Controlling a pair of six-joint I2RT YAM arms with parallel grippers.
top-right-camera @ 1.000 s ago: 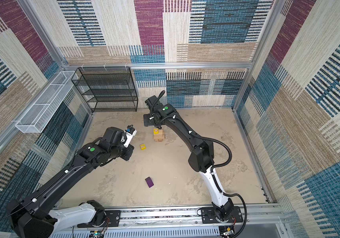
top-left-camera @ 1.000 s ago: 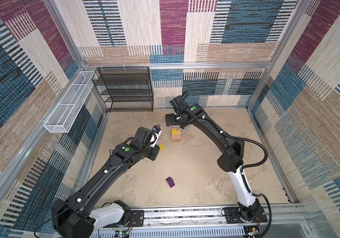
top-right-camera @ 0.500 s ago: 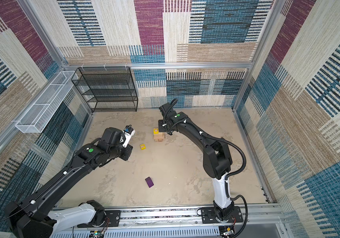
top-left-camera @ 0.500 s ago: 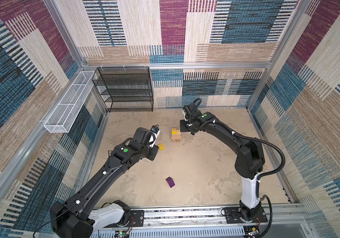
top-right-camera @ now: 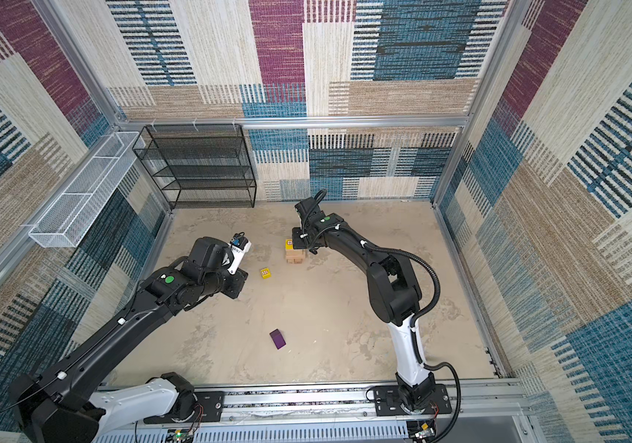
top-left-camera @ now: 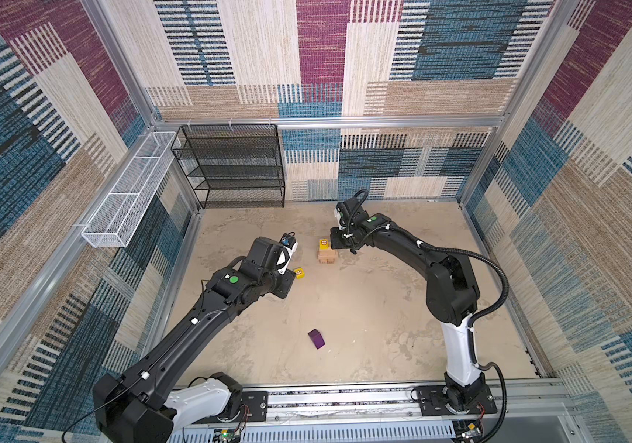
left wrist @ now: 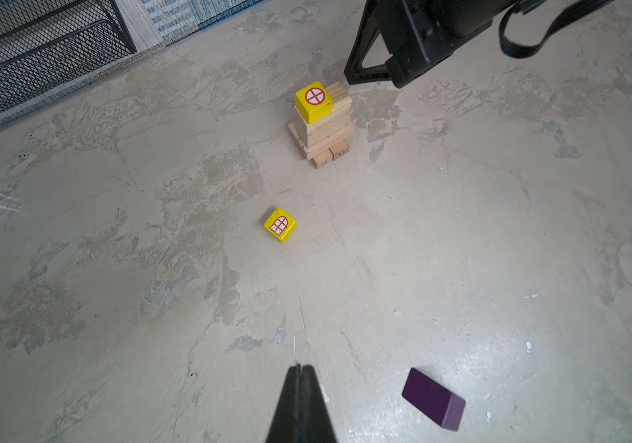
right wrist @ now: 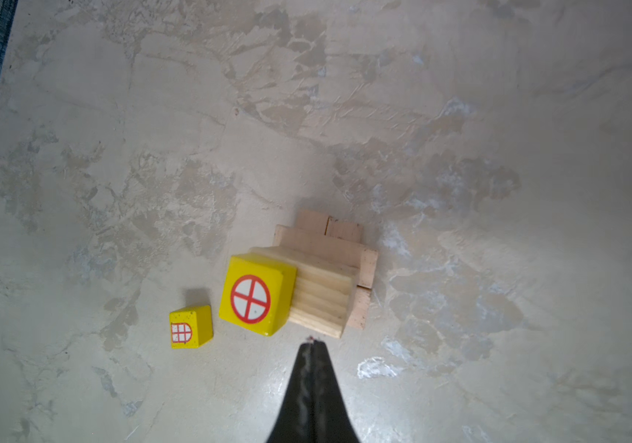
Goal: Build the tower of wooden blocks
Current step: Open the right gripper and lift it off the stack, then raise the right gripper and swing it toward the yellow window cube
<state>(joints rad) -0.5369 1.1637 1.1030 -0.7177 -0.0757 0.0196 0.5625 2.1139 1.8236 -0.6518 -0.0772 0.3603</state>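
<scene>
I see a mottled beige surface point(top-left-camera: 364, 307) walled in by patchwork carpet, with a black mesh shelf point(top-left-camera: 233, 165) at the back. The wood block tower point(top-left-camera: 326, 255) stands rear-middle: crossed tan bricks with a yellow cube point(left wrist: 313, 100) at the top edge. My left fingers point(left wrist: 293, 402) and right fingers point(right wrist: 304, 383) are pressed together, empty.

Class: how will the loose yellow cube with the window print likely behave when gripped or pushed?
The loose yellow cube looks rigid with flat faces, so it should slide rather than roll. Its glossy paint may slip a little when gripped. Small and wooden-looking, it is probably light.
</scene>
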